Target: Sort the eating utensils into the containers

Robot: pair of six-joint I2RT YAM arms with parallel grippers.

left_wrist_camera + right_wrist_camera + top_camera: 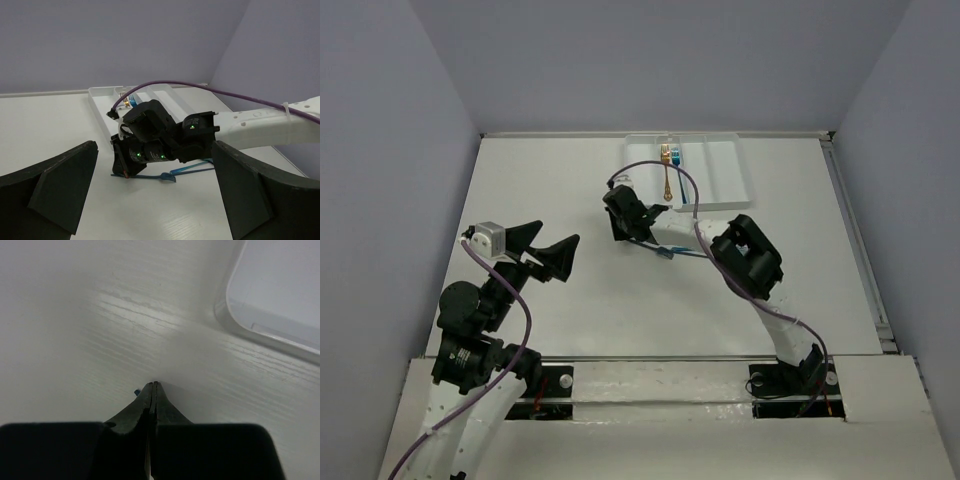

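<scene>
One white tray (725, 172) at the far side of the table (540, 180). Inside it, one gold utensil (666, 172) and one blue utensil (676, 155), side by side near the middle. At least two loose blue utensils (170, 176) flat on the table just beside the tray's near edge, under the right arm. Two grippers: right gripper (154, 390) low over the table, jaws pressed together, a blue sliver at the tip, grip not discernible; left gripper (552, 243) well apart, jaws spread wide, empty.

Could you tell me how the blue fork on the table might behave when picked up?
Probably light, as the blue fork looks thin and small. Lying flat on the smooth table, it may slide rather than roll, and resist pinching.
</scene>
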